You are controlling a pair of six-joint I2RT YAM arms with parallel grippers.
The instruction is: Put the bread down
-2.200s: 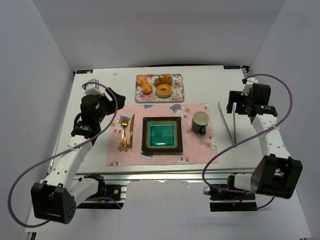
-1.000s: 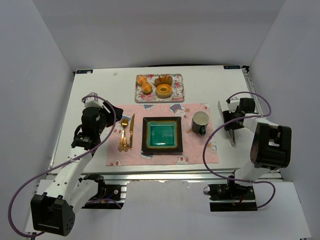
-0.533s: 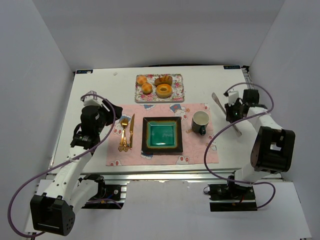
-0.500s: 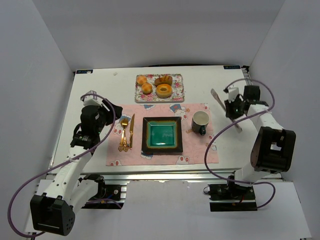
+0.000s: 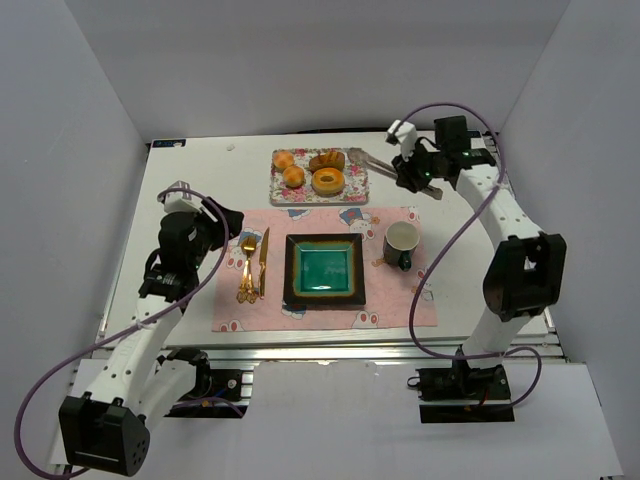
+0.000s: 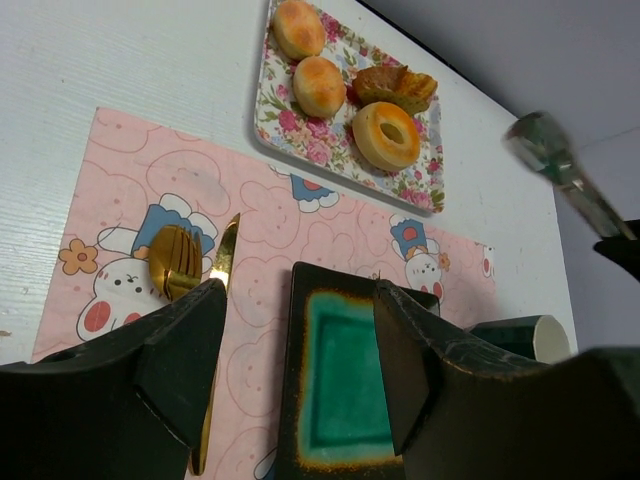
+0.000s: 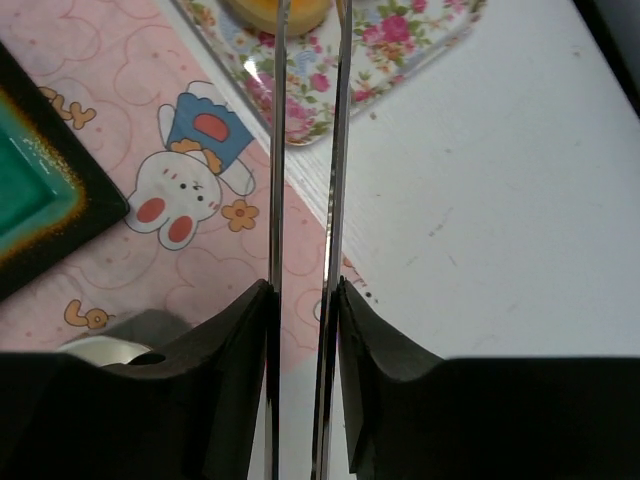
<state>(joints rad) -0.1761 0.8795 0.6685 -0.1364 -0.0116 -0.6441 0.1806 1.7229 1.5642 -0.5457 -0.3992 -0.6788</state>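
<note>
Right end effector (image 5: 412, 172) swung from right table edge to far side, clamped on metal tongs (image 5: 372, 161), blades slightly apart. Left end effector (image 6: 300, 360) wide apart, empty, above pink placemat (image 5: 385, 290). White table (image 5: 200, 170), grey walls. Bread (image 5: 328, 181) on floral tray (image 5: 358, 176), just ahead of tong tips.

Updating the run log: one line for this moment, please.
right gripper: holding tongs | tongs: tips at tray | bread: on tray | left gripper: open

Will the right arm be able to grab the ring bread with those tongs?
Probably yes. The right gripper holds the tongs with their tips at the edge of the tray, close to the bread, nothing between.
</note>
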